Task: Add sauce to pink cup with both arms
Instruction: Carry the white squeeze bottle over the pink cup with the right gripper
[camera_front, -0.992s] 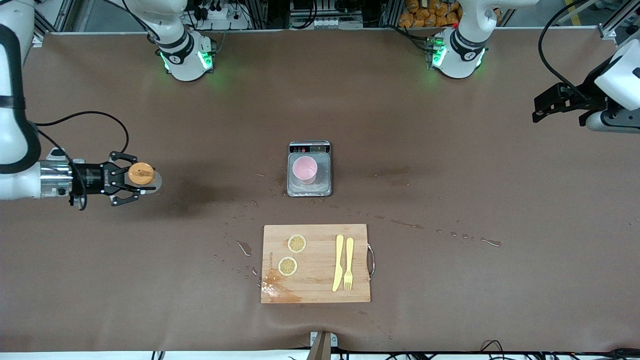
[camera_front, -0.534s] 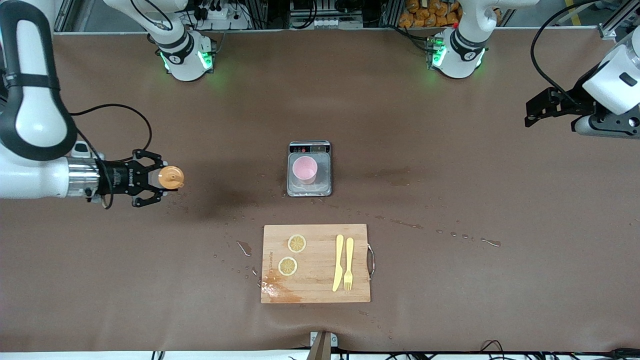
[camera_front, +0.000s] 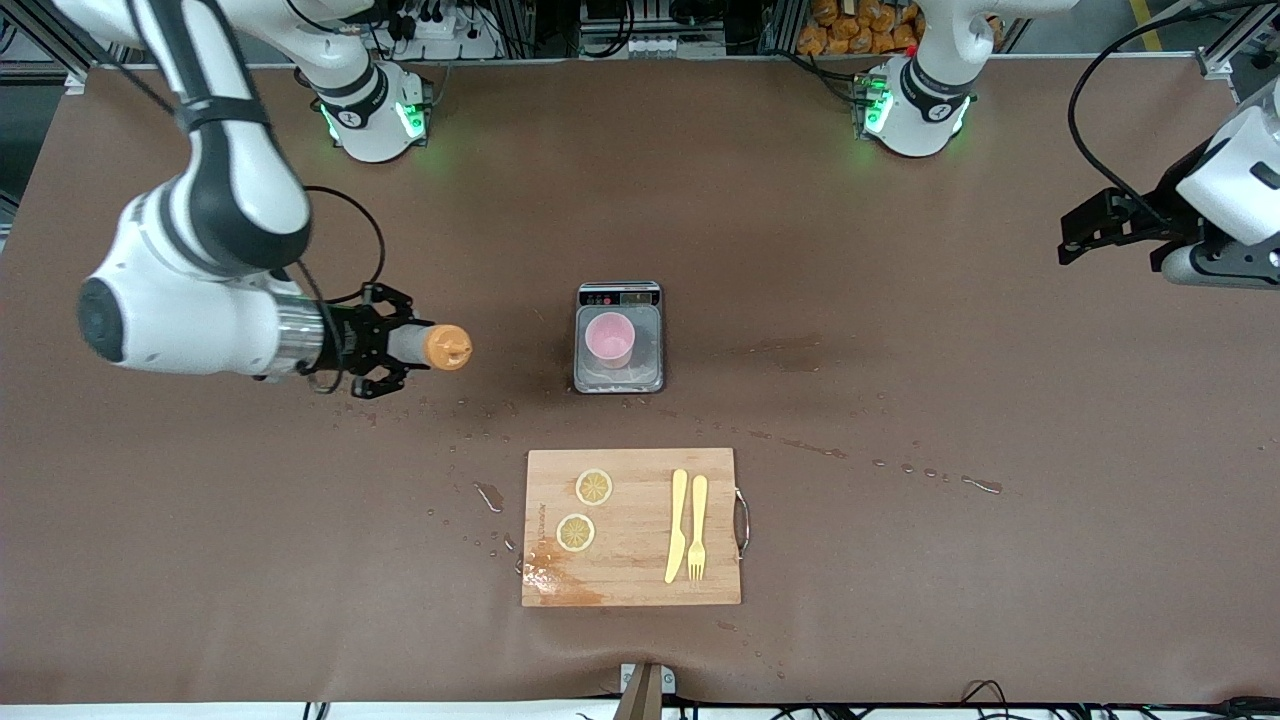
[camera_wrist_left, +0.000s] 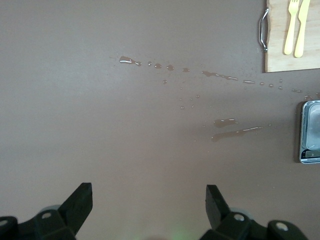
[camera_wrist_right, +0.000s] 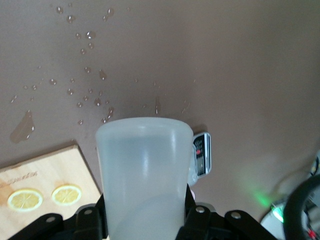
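The pink cup stands upright on a small grey scale at the table's middle. My right gripper is shut on the sauce bottle. It holds the bottle tilted partway above the table, toward the right arm's end from the scale, with the orange cap pointing at the cup. In the right wrist view the whitish bottle body fills the gap between the fingers of the right gripper. My left gripper is open and empty over the left arm's end of the table, and its jaws stand wide apart in the left wrist view.
A wooden cutting board lies nearer the front camera than the scale. It carries two lemon slices, a yellow knife and a yellow fork. Water drops and wet streaks are scattered around the board and scale.
My right arm has carried the sauce bottle toward the cup and tipped it from upright to partway tilted. My left arm has shifted only slightly.
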